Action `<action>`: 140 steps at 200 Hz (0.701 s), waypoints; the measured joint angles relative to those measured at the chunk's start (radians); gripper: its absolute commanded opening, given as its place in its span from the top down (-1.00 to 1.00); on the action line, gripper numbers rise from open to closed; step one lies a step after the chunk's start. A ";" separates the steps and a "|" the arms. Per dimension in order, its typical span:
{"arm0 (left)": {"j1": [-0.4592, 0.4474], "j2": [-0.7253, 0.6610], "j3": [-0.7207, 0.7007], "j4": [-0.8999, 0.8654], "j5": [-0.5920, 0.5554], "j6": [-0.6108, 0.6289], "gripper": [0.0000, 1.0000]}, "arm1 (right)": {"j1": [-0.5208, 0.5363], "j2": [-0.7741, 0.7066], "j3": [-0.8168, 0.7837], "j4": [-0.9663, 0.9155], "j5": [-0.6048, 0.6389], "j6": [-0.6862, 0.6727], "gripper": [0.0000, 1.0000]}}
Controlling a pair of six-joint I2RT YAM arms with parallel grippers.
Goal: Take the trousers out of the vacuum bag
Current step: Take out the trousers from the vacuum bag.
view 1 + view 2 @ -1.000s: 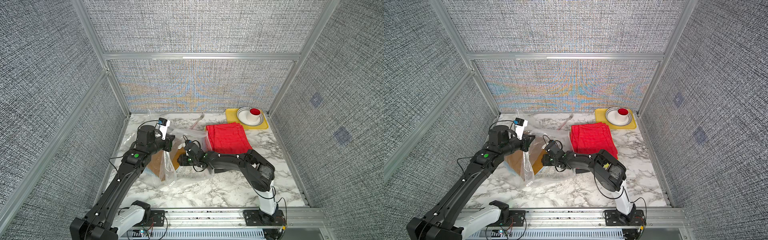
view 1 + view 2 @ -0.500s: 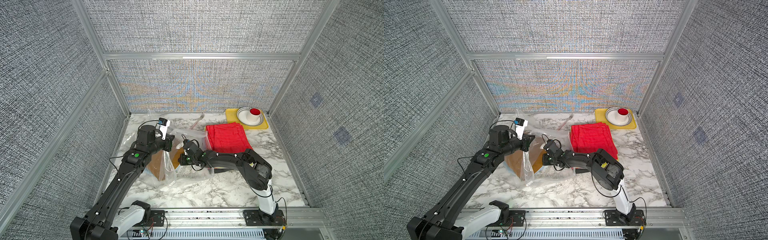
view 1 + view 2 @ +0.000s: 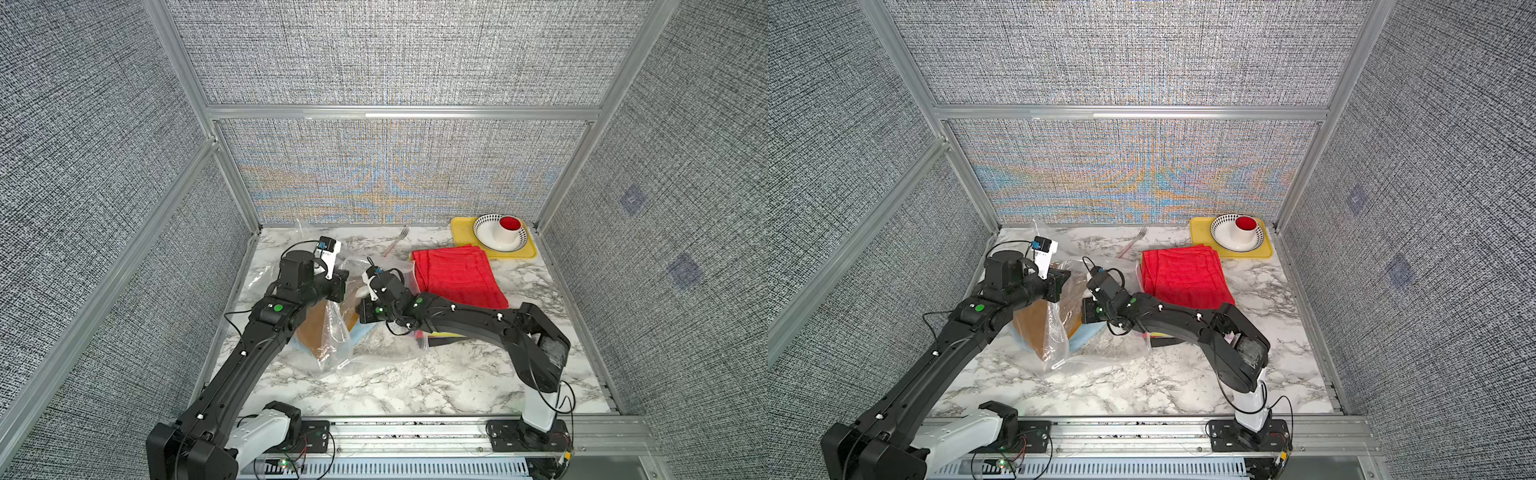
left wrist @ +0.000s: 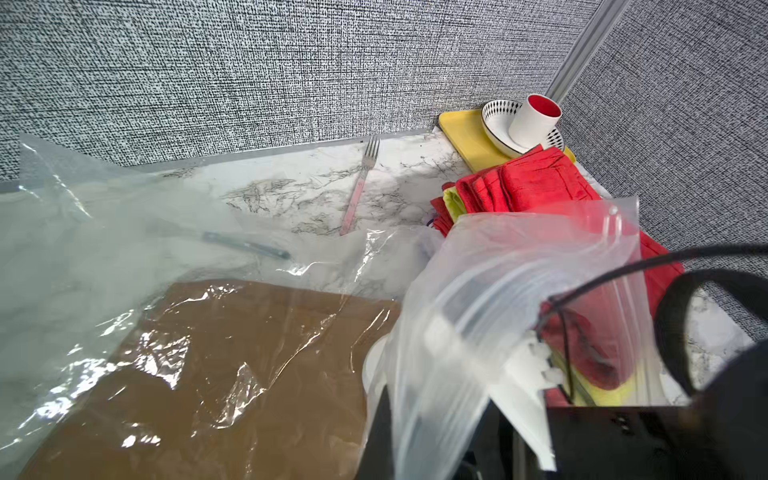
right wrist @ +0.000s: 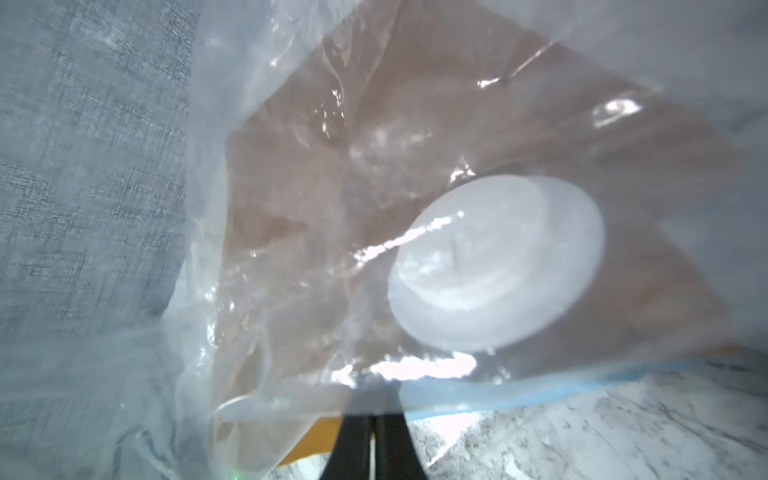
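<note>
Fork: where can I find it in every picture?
In a top view: the fork lies at the far end of the table, left of the cup.
In a top view: same spot, left of the cup.
Left wrist: on bare table past the bag, fork.
Right wrist: not there; the bag fills it.
Shared landmark: the cup, white with red inside.

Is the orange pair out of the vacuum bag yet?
No, in the left wrist view the orange trousers show only through the crinkled plastic of the vacuum bag, which covers them.
</note>
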 measured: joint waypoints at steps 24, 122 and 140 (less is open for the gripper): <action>0.000 0.009 0.015 -0.001 -0.023 0.008 1.00 | 0.006 -0.049 0.000 -0.051 0.022 -0.023 1.00; 0.000 0.025 0.064 -0.003 -0.132 0.046 1.00 | 0.111 -0.238 0.061 -0.307 0.203 -0.107 1.00; -0.001 0.000 0.049 -0.004 -0.146 0.048 1.00 | 0.109 -0.280 0.018 -0.338 0.254 -0.106 1.00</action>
